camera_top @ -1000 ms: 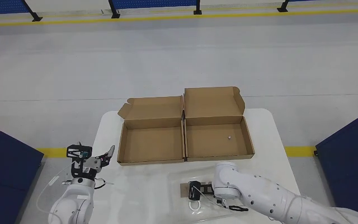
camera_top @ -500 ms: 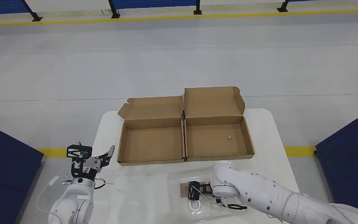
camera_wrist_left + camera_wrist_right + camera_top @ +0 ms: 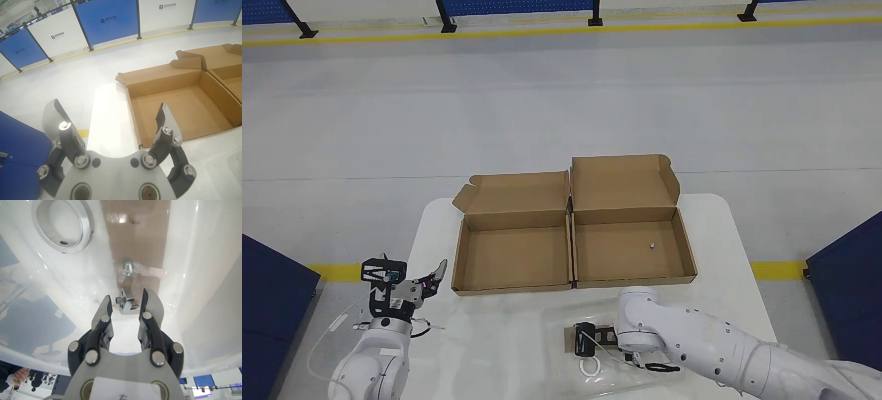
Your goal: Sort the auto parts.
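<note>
The small metal block (image 3: 125, 304), with a dark screw head in its face, lies in a clear plastic tray near the white table's front edge. It sits between the fingers of the right gripper (image 3: 126, 301), which stand moderately apart on either side of it; whether a pad touches it I cannot tell. Just beyond the block a short bolt (image 3: 128, 268) rests on a brown cardboard strip (image 3: 138, 234). A silver ring (image 3: 63, 224) lies off to one side, apart from both. Farther back on the table two open cardboard boxes sit side by side, touching. The right box (image 3: 612, 252) holds one small pale part (image 3: 653, 243). The left gripper (image 3: 109, 106) hangs spread wide by the table's left edge, near the left box (image 3: 512, 258).
</note>
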`<action>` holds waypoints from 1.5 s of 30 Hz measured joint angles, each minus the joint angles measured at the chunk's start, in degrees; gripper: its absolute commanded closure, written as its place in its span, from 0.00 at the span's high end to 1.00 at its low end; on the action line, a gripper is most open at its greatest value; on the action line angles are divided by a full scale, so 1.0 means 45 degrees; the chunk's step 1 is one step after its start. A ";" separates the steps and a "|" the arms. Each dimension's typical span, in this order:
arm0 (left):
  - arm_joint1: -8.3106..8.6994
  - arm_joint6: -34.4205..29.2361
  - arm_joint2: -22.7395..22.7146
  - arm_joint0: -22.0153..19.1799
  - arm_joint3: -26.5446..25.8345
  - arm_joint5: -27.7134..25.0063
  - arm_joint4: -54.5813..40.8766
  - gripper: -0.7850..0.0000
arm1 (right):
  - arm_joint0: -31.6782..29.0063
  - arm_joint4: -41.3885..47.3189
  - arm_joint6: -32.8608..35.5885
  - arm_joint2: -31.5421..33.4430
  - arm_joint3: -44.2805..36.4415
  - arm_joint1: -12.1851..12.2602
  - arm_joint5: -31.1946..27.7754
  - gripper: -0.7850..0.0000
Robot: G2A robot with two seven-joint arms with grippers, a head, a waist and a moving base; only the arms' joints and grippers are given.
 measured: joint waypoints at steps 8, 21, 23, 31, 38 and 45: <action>0.0000 0.0000 0.0000 0.0000 0.0000 0.0000 0.0000 1.00 | -0.0088 -0.0319 -0.0142 -0.0016 0.0263 -0.0200 -0.0066 0.45; 0.0000 0.0000 0.0000 0.0000 0.0000 0.0000 0.0000 1.00 | -0.0170 -0.0477 0.0111 0.0003 0.0576 -0.0497 0.0106 0.00; 0.0000 0.0000 0.0000 0.0000 0.0000 0.0000 0.0000 1.00 | -0.0171 -0.0502 0.0144 0.0046 0.0538 -0.0514 0.0140 0.00; 0.0000 0.0000 0.0000 0.0000 0.0000 0.0000 0.0000 1.00 | -0.0242 -0.0182 0.0270 0.0448 0.0214 -0.0415 0.0266 0.00; 0.0000 0.0000 0.0000 0.0000 0.0000 0.0000 0.0000 1.00 | -0.0494 0.0427 0.0193 0.1306 -0.0361 -0.0061 0.0267 0.00; 0.0000 0.0000 0.0000 0.0000 0.0000 0.0000 0.0000 1.00 | -0.1138 0.1240 -0.0205 0.2760 -0.1234 0.0614 0.0205 0.00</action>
